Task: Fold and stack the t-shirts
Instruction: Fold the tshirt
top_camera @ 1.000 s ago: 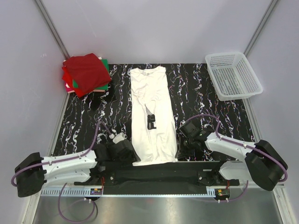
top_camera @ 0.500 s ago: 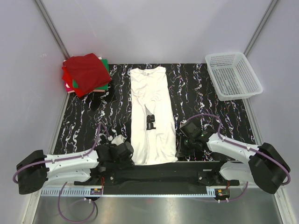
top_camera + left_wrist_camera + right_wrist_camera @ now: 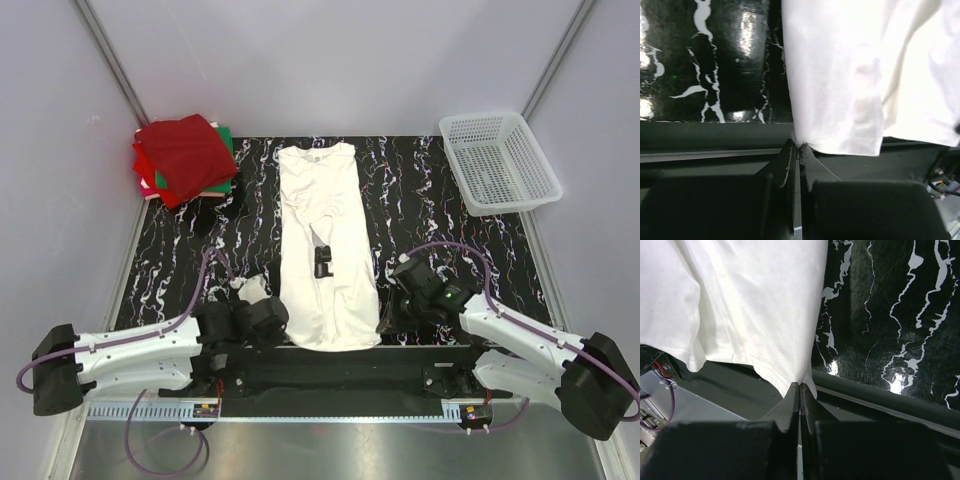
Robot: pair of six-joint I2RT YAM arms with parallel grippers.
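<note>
White t-shirt [image 3: 322,200] (folded narrow) has hem corners pinched by left pincer [image 3: 799,149] and right pincer [image 3: 800,389].

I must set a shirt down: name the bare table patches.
Bare marble: between the white t-shirt and the basket; also left of the shirt, nearer than the folded stack. Crowded: the near edge, where left gripper and right gripper pinch its hem.

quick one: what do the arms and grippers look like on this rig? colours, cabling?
White links and black joint housings on left arm and right arm, a purple cable looping along each. Black, flat tapered fingers on left gripper and right gripper.
</note>
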